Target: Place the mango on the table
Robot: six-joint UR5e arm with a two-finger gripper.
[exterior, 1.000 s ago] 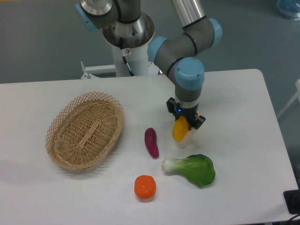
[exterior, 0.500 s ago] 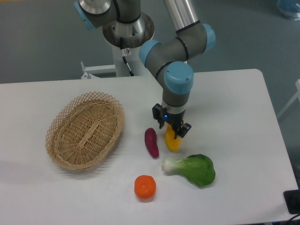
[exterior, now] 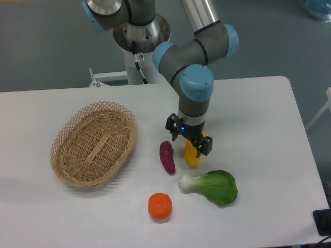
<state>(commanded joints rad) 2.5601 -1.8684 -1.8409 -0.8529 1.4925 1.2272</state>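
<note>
A: Where's the mango [exterior: 192, 156]?
B: On the table [exterior: 269, 129], right under the gripper [exterior: 190, 142], sticking out toward 6 o'clock.
A: Gripped?
B: Fingers are spread either side of it; contact I cannot tell.

No readable text, labels, brand names, numbers or signs appear anywhere in this view. The robot arm's grey and blue housings carry no legible markings, and the fruit, vegetables, basket and tabletop are all unmarked.
</note>
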